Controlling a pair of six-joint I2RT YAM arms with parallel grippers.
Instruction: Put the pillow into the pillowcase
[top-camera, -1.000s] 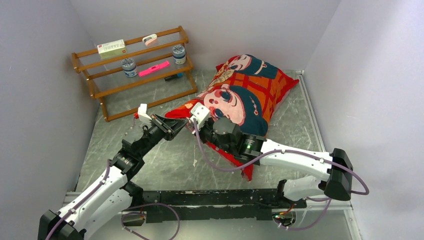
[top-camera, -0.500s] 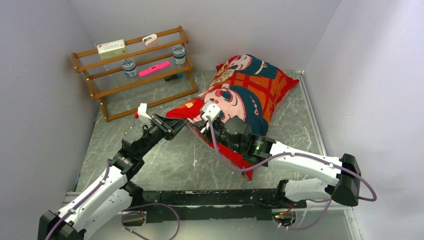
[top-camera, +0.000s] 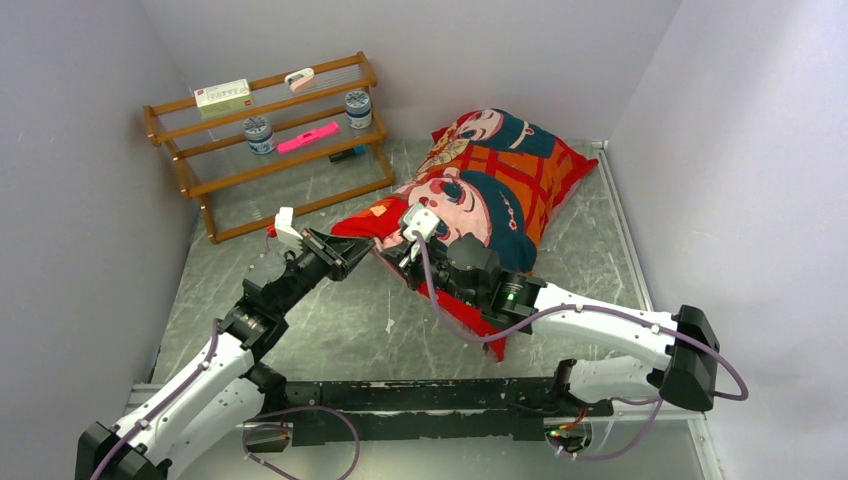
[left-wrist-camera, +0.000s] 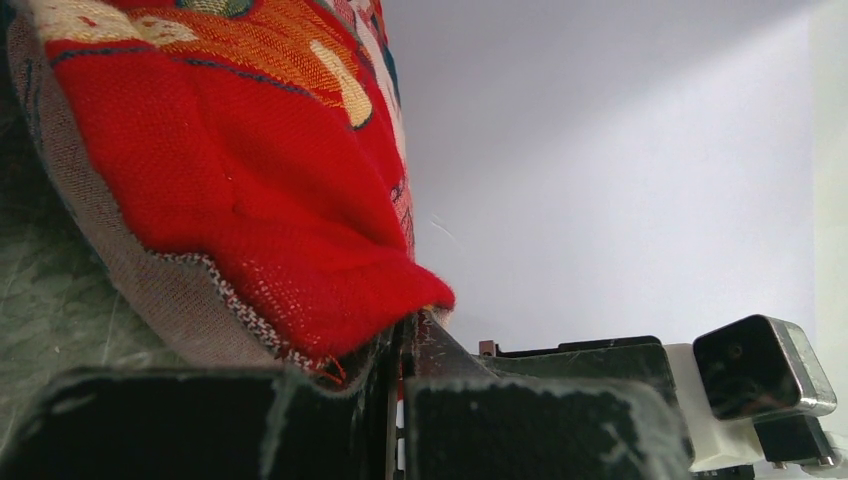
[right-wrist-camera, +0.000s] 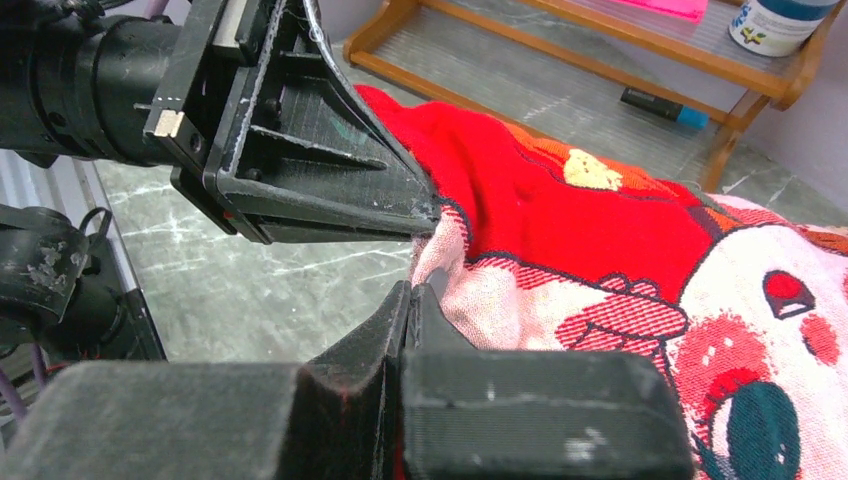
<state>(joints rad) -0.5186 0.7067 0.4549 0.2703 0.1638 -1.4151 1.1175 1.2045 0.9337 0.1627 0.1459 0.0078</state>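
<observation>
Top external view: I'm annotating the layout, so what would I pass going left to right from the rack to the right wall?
White box → jar → flat pink item → second jar → right gripper → bulk of the pillowcase. The left gripper lines up with the second jar, so it is left out.

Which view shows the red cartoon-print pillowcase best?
Top external: nearly all of the red cartoon-print fabric pillowcase shows. Left wrist shows only one red corner; right wrist, its near edge and one printed face.
</observation>
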